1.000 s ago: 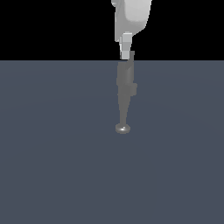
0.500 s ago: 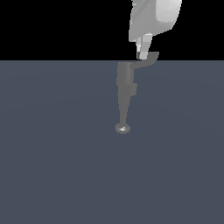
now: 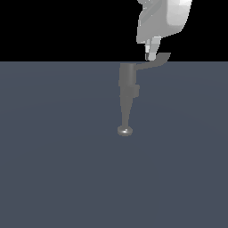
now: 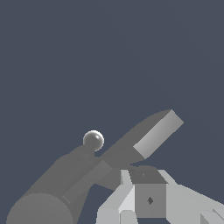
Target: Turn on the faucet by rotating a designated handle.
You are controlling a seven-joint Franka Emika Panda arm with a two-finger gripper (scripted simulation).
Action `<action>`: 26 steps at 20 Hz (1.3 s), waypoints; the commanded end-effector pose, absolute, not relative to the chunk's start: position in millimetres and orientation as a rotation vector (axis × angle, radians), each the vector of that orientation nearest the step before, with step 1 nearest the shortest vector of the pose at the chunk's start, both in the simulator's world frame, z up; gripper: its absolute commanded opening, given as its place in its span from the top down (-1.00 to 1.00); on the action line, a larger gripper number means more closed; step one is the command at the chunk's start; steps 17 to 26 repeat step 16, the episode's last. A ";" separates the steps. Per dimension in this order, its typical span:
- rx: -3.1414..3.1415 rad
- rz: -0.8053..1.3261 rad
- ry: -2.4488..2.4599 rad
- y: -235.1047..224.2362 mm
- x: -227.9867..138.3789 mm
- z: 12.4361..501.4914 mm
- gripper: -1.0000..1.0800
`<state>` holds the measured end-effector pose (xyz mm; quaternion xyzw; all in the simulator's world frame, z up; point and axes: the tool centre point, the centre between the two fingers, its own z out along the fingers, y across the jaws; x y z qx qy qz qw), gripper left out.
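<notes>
Up at the top of the faucet, my gripper (image 3: 151,55) sits right against the handle (image 3: 156,62), on the side facing the faucet (image 3: 127,95) body, near the flat paddle tip. Can't honestly tell whether the fingers are spread or pressed together; the exterior view shows them as one pale stub, and the wrist view crops them at the frame edge. Looks like I'm pushing with the side of a finger, not pinching anything.

The faucet stands upright, thick cylinder end at the top, tapering down to the shiny knob (image 3: 125,131). The handle branches off the thick end toward the exterior view's right.

My take on doing this well: push out near the paddle tip for leverage, and follow the arc around the cylinder instead of shoving straight, otherwise the finger will probably slide off the end. Staying low enough to catch the lever's edge matters too.

Room-wise it's easy. Nothing else is on the floor, so the sweep toward the exterior view's right looks wide open. Only the faucet's cylinder is close by.
</notes>
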<state>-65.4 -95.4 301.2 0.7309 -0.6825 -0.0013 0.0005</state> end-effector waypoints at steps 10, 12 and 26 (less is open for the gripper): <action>2.268 0.001 -2.174 -137.3 -35.0 300.0 1.00; 2.265 0.000 -2.177 -143.3 -30.2 300.0 1.00; 2.261 0.000 -2.181 -152.1 -23.1 299.9 1.00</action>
